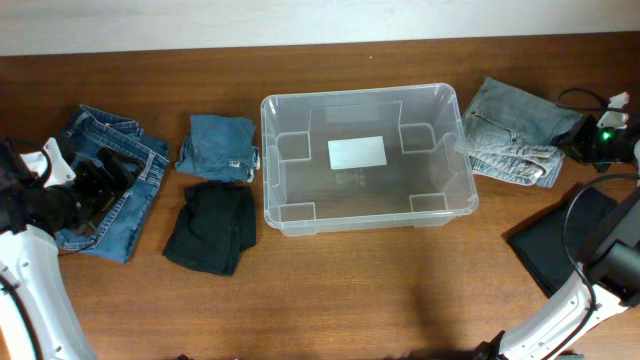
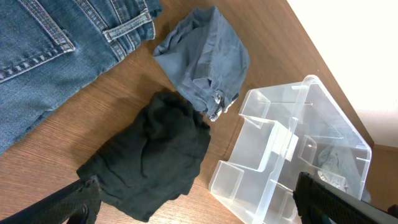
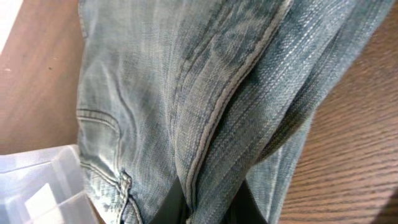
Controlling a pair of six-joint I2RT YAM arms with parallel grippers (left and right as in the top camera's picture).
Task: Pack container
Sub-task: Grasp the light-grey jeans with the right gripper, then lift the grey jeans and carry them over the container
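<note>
The clear container (image 1: 360, 97) stands empty in the middle of the table, a white label on its base. It also shows in the left wrist view (image 2: 292, 155) and at the right wrist view's lower left (image 3: 37, 186). Light-washed jeans (image 1: 510, 140) lie right of it. My right gripper (image 1: 565, 143) is shut on a fold of these jeans (image 3: 186, 93), its jaws (image 3: 211, 208) pinching the denim at a seam. My left gripper (image 1: 95, 185) hangs open over dark blue jeans (image 1: 115, 200) at the far left. Nothing sits between its fingers (image 2: 81, 199).
A folded blue garment (image 1: 220, 147) and a black garment (image 1: 212, 228) lie between the dark jeans and the container. A flat black item (image 1: 555, 245) rests at the right near my right arm. A cable (image 1: 585, 98) runs at the back right.
</note>
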